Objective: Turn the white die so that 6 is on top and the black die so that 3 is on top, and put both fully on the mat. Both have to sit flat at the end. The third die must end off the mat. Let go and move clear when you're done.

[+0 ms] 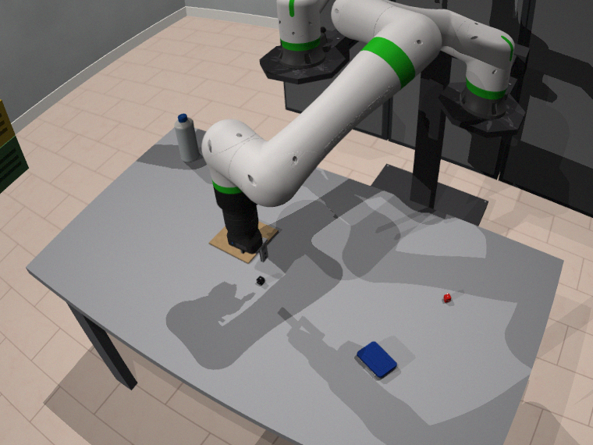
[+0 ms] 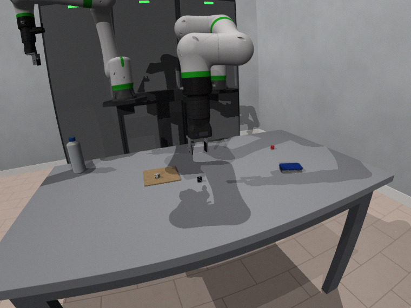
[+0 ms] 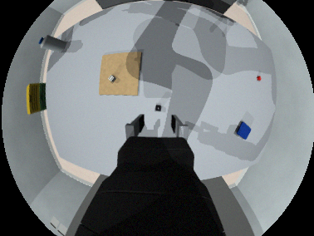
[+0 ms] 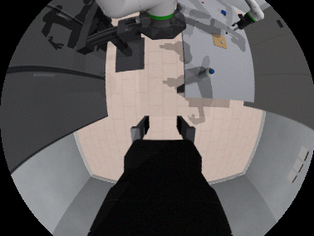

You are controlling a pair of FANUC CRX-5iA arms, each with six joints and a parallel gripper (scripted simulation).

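The white die point(image 2: 157, 175) point(image 3: 111, 78) sits on the tan mat point(image 2: 171, 180) point(image 3: 129, 87); in the top view the left arm hides it. The black die point(image 1: 260, 280) point(image 2: 199, 179) point(image 3: 158, 108) lies on the table just off the mat. The red die point(image 1: 446, 297) point(image 2: 272, 147) point(image 3: 258, 78) lies far off the mat. The top numbers are too small to read. My left gripper point(image 2: 198, 152) point(image 3: 157, 120) is open and empty, pointing down above the table near the black die. My right gripper point(image 2: 36, 63) point(image 4: 163, 121) is open and empty, away from the table, above the floor.
A blue-topped box point(image 1: 377, 358) point(image 2: 290, 167) point(image 3: 243, 130) lies on the table, on the red die's side. A grey bottle with a blue cap point(image 1: 187, 141) point(image 2: 75, 157) point(image 3: 54, 43) stands near the table's edge beyond the mat. Arm shadows cross the table.
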